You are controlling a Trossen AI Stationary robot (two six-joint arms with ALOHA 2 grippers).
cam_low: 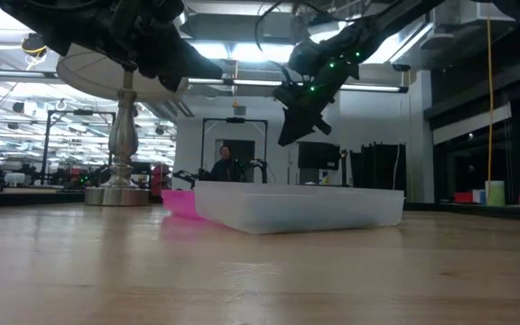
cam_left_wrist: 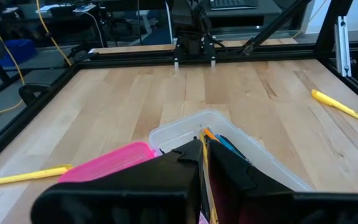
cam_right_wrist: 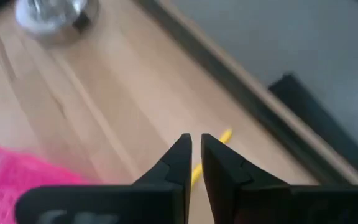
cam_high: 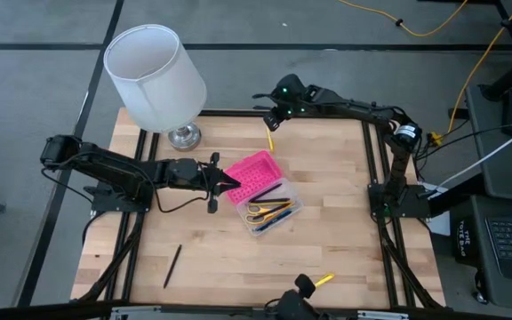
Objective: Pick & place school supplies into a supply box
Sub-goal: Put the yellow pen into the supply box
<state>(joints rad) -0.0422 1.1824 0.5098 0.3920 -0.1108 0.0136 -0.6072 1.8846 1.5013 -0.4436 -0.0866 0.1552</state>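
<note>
A white-shaded lamp (cam_high: 156, 76) stands on its silver base (cam_high: 184, 136) at the far left corner of the wooden table (cam_high: 327, 231). Yellow cable (cam_high: 469, 76) trails across the grey floor beyond the table's right side. Past the table, what seems to be a person (cam_low: 225, 162) sits among monitors.

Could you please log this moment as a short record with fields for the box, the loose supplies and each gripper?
supply box: clear base at table centre, pink lid hinged open
in box: scissors plus several pens
loose supplies: yellow pen at far edge; black pen near left; yellow pen at near edge
left gripper: over the lid, fingers nearly together, holding nothing visible
right gripper: above the far yellow pen, fingers nearly closed, empty
lamp: far-left corner
</note>
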